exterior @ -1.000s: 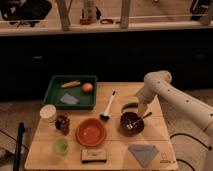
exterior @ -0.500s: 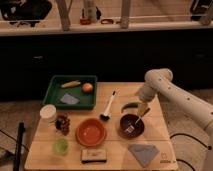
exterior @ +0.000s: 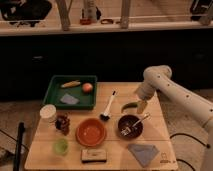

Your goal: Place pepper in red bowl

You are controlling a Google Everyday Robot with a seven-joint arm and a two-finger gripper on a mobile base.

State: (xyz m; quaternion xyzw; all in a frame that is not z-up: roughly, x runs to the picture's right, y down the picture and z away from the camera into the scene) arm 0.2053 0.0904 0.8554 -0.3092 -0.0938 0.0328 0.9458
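Note:
The pepper [exterior: 129, 106] is a small dark green curved piece at the table's right middle, just above the dark brown bowl. My gripper [exterior: 141, 105] hangs from the white arm [exterior: 165, 87] right beside the pepper's right end; I cannot tell whether it holds the pepper. The red bowl [exterior: 91, 132] is round, orange-red and empty inside. It stands at the front middle of the table, to the lower left of the pepper and gripper.
A dark brown bowl [exterior: 130, 126] with a utensil stands right of the red bowl. A black-and-white brush [exterior: 108, 106] lies left of the pepper. A green tray [exterior: 56, 94] holds a corn-like piece [exterior: 70, 84], an orange fruit [exterior: 87, 87] and a grey cloth. A white cup [exterior: 48, 113], a green cup [exterior: 61, 146], a sponge [exterior: 94, 155] and a blue cloth [exterior: 144, 152] also lie on the table.
The arm and gripper have shifted only slightly by the pepper. The dark brown bowl and its utensil have also shifted. Nothing else on the table has moved.

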